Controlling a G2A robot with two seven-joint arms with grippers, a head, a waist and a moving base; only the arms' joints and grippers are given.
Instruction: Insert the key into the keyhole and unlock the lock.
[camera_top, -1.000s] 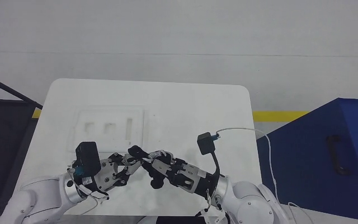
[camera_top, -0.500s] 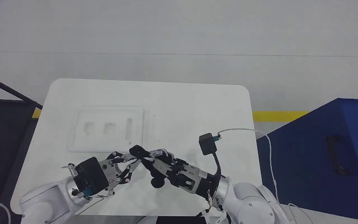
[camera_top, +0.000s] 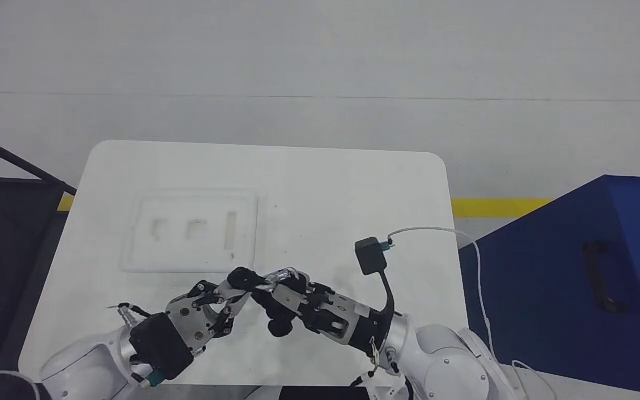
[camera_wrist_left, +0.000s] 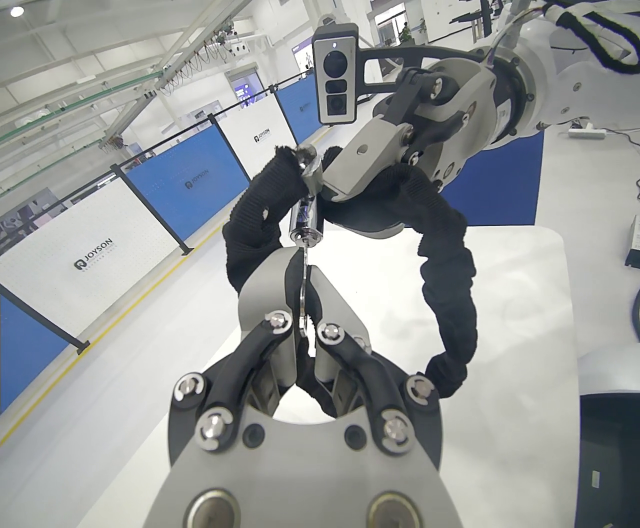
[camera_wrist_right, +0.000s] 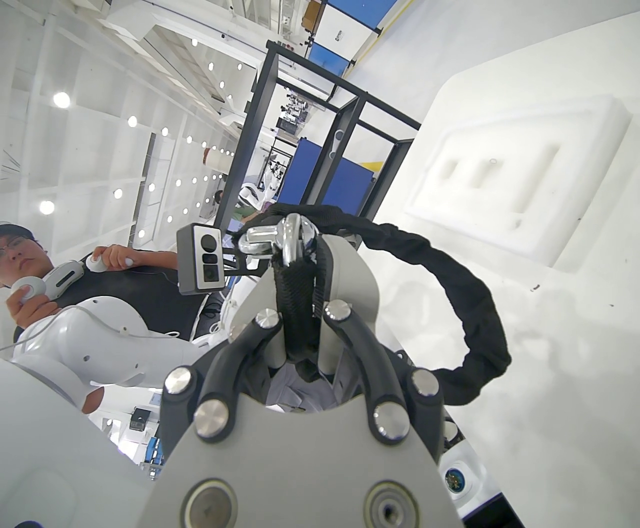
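Two grippers meet tip to tip well above the near part of the table (camera_top: 350, 190) in the top view. The left gripper (camera_top: 228, 297) and the right gripper (camera_top: 272, 290) face each other, and the lock (camera_top: 243, 277) is held between them, off the tabletop. This probably lets each arm adjust its angle freely. The foam tray (camera_top: 245, 250) lies beyond both grippers, well apart from them.

From the left wrist, the left gripper's fingers are pressed together on the key (camera_wrist_left: 303, 300), pinching its flat head edge-on so the blade sticks straight out past the fingertips. The blade's tip is at the keyhole (camera_wrist_left: 306, 243), in the end face of the lock's shiny cylinder (camera_wrist_left: 304, 220) just ahead of the gripper. How deep it sits cannot be told. The right gripper faces it from beyond, clamped near the cylinder's far end, apparently to hold the keyhole square to the key. The black cable (camera_wrist_left: 450, 280) loops past both sides of the left gripper's fingers.

From the right wrist, the right gripper is closed on the lock's sleeved end, with chrome fittings poking out past its fingertips. That firm hold should brace the lock against the twist when the key turns.
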